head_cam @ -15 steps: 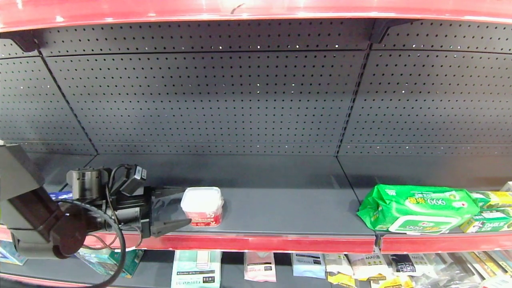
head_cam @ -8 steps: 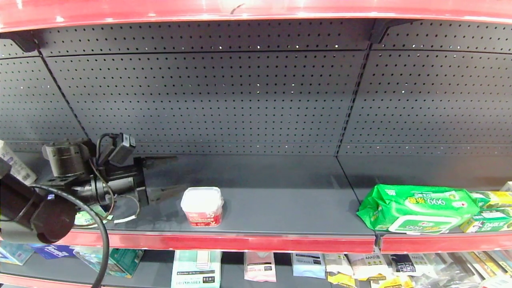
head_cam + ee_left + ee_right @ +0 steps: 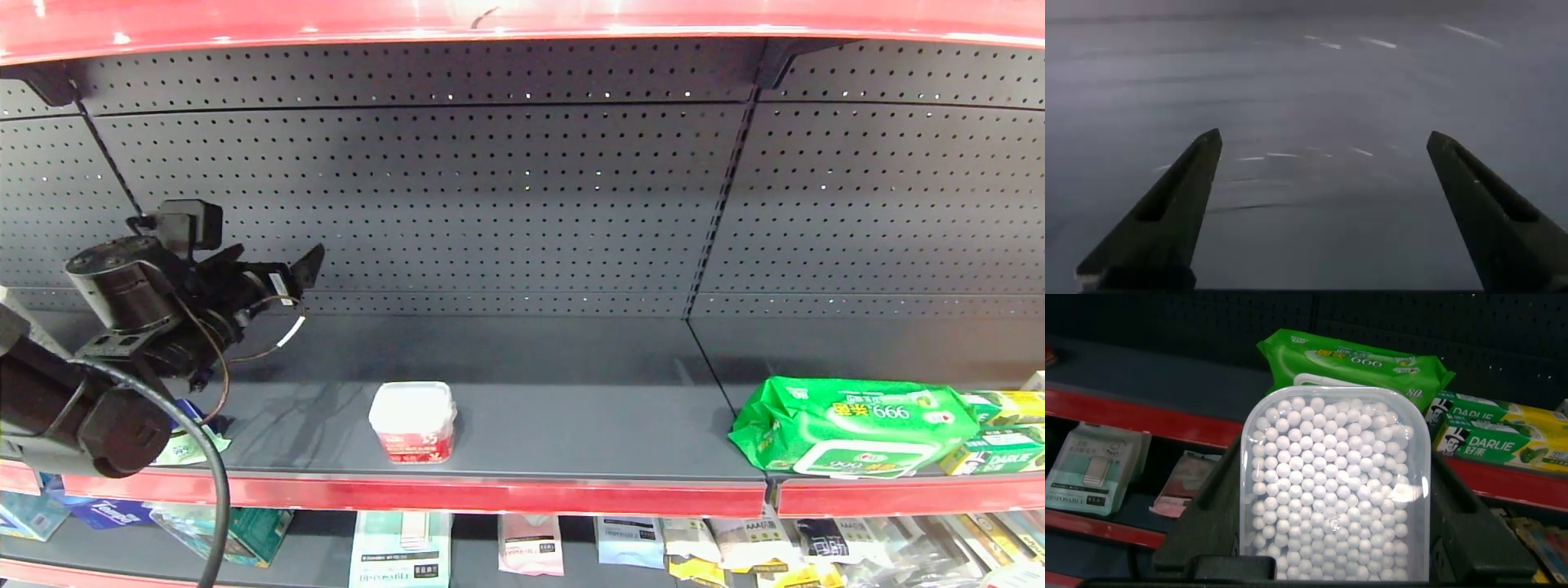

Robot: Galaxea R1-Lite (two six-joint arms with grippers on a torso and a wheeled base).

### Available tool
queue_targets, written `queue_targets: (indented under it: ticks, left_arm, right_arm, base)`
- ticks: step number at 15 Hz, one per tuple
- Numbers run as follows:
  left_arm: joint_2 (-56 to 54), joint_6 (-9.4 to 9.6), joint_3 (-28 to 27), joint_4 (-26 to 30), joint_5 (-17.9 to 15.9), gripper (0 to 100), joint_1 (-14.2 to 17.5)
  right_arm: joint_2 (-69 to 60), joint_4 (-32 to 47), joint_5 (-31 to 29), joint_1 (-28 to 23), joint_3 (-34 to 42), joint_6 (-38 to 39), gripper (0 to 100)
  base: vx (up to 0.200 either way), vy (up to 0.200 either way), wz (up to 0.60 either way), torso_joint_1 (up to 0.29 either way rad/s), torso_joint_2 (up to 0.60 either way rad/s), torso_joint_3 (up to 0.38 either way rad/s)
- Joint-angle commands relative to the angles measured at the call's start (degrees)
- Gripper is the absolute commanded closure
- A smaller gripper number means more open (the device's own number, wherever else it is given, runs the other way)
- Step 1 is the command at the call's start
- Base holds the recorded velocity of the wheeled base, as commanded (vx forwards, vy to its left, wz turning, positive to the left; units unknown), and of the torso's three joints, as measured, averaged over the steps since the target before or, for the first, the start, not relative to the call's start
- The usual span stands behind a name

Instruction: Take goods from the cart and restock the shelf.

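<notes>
- The left gripper (image 3: 307, 268) hangs above the left end of the shelf (image 3: 571, 429), in front of the dark pegboard back panel (image 3: 490, 204).
- In the left wrist view its two dark fingers (image 3: 1176, 208) stand wide apart with nothing between them, so this gripper is released. Behind them is a blurred grey surface.
- A small tub (image 3: 412, 422) with a white lid and a red label stands upright on the shelf, near the red front edge (image 3: 522, 495). It is lower than the left gripper and well apart from it.
- The right gripper (image 3: 1337, 454) is clenched on a clear plastic box of cotton swabs (image 3: 1335, 486). One dark finger presses on each long side of the box.
- The white swab tips fill the box and show through its clear wall.
- The box is held in the air in front of the shelf, and it touches nothing except the fingers.
- A green pack of wet wipes (image 3: 853, 425) lies flat on the right part of the shelf. In the right wrist view the same pack is just beyond the held box.
- Green toothpaste boxes (image 3: 996, 445) lie just beside the wipes, at the far right.
- On the lower shelf (image 3: 318, 531), flat packets (image 3: 400, 549) lie in a row, among them a pale green one and a pink one (image 3: 531, 543).
</notes>
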Motion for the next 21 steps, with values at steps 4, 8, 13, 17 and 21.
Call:
queue_targets:
  ticks: [4,8,13,17,21]
  left_arm:
    - [-21.59,-3.92,18.12,6.18,0.13,0,-0.61]
    - [-57.80,-1.29,25.16,38.17,-5.15,0,-4.03]
    - [-92.69,2.67,15.05,87.83,-4.71,0,-4.30]
    - [-91.11,2.41,19.44,87.74,1.27,0,1.33]
    - [-103.42,2.14,28.06,86.34,-4.97,0,3.79]
  right_arm:
    - [-0.41,0.00,0.21,0.18,-0.09,0.32,100]
    - [-0.41,0.00,0.56,0.18,-0.09,1.20,100]
    - [-0.41,0.00,0.56,0.18,-0.09,1.90,100]
    - [-0.15,0.00,0.03,-0.09,-0.09,1.81,100]
    - [-0.33,-0.27,-5.42,0.00,0.09,1.29,100]
  base:
    - [0.000,0.000,0.00,0.000,0.00,0.000]
    - [0.000,0.000,0.00,0.000,0.00,0.000]
    - [0.000,0.000,0.00,0.000,0.00,0.000]
    - [0.000,0.000,0.00,0.000,0.00,0.000]
    - [0.000,0.000,0.00,0.000,0.00,0.000]
